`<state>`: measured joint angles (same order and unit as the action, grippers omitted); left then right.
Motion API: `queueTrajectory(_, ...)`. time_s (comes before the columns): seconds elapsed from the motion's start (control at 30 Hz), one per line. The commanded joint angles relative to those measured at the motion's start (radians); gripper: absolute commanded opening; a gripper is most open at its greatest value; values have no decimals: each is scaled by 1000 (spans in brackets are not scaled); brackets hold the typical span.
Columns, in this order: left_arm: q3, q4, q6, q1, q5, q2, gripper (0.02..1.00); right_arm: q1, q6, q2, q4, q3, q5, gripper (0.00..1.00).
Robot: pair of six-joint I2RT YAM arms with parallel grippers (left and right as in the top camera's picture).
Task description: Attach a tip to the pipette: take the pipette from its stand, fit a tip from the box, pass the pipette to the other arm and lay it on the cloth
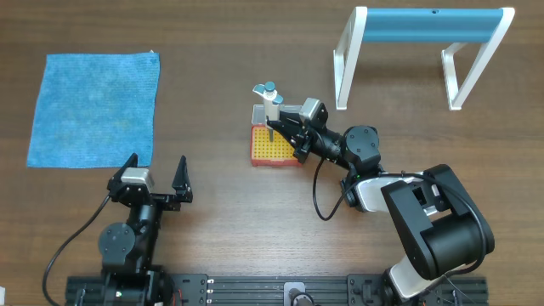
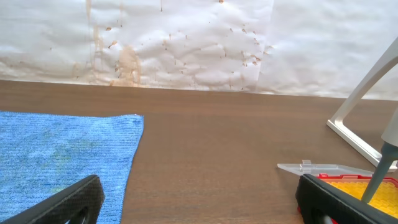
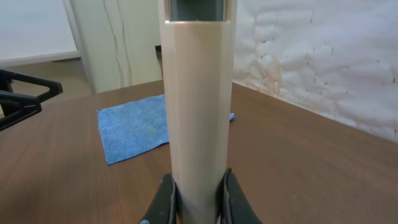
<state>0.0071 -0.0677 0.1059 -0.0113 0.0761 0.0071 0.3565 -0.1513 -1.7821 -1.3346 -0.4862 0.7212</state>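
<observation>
Right tool (image 3: 198, 202) is clamping the pipette (image 1: 270, 100) upright, long axis vertical, nozzle pointing down at the tip box (image 1: 276, 151) directly beneath, midway between the table's left and right edges; left tool (image 1: 157, 177) is hanging open, empty, nearer the cloth (image 1: 93, 98).

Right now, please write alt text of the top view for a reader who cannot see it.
The right end effector holds the pipette upright over the tip box at the middle of the table. The left end effector is open near the blue cloth; the stand is at the far right.
</observation>
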Motion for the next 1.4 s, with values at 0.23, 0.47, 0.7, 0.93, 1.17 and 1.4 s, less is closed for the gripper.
queueTrajectory(0.23,-2,-7,-9,-3,14,-4,998,7,60,-13,20,33,13,77)
queueTrajectory(0.47,-2,-7,-10,-3,14,-3,998,14,60,-10,-40,16,47,77)
queueTrajectory(0.7,-2,-7,-9,-3,14,-4,998,14,59,75,-40,-6,47,75)
queueTrajectory(0.93,-2,-7,-10,-3,14,-4,998,14,59,219,135,-98,50,77)
queueTrajectory(1.17,-2,-7,-9,-3,14,-4,998,13,113,410,646,-335,49,77)
queueTrajectory(1.4,-2,-7,-10,-3,14,-4,998,14,104,432,692,-356,85,77)
